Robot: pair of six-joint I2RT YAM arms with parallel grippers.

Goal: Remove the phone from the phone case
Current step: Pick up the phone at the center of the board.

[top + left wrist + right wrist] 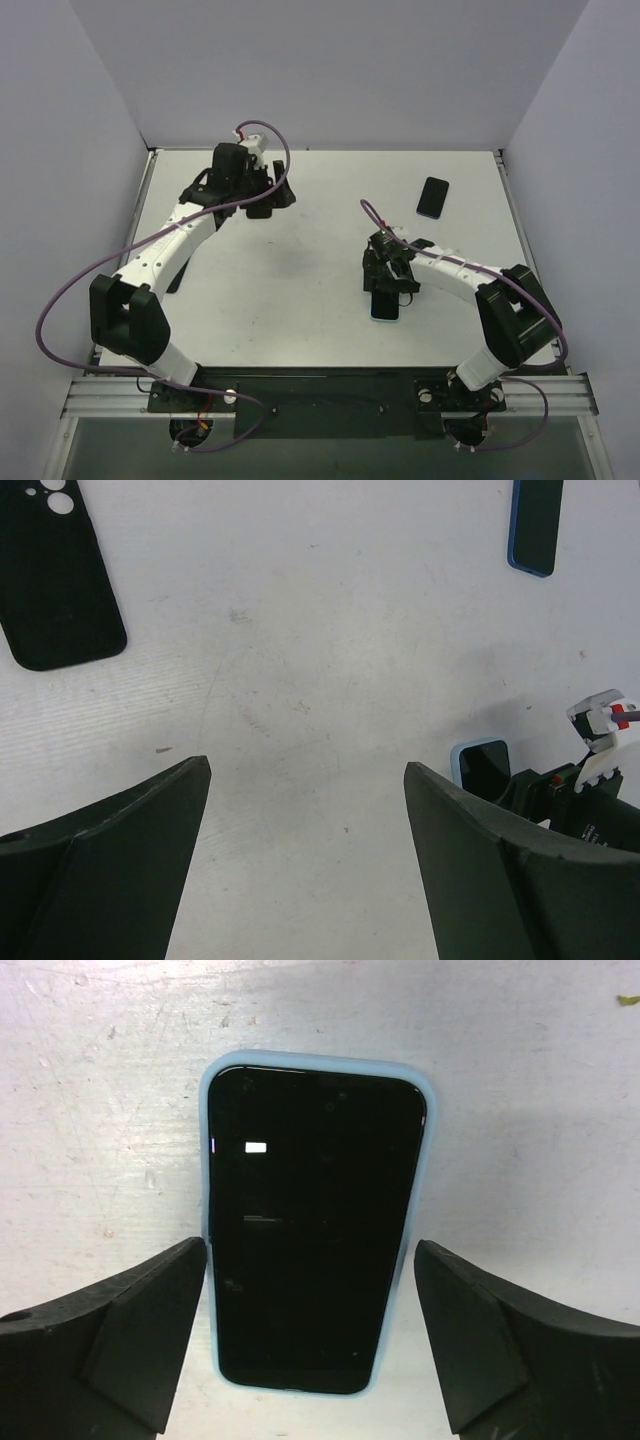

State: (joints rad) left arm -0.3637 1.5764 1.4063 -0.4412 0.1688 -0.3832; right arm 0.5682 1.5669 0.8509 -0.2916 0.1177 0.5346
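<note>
A phone in a light blue case (312, 1230) lies screen up on the white table. It also shows in the top view (384, 306) and, partly behind the right arm, in the left wrist view (482, 770). My right gripper (310, 1248) is open and low over it, one finger on each side of the phone's near end; I cannot tell whether they touch it. It shows in the top view (386, 282) too. My left gripper (307, 765) is open and empty above bare table at the back left (272, 195).
A second dark phone with a blue edge (433, 197) lies at the back right and shows in the left wrist view (535, 525). An empty black case (52, 575) with camera holes lies at the top left of that view. Grey walls enclose the table.
</note>
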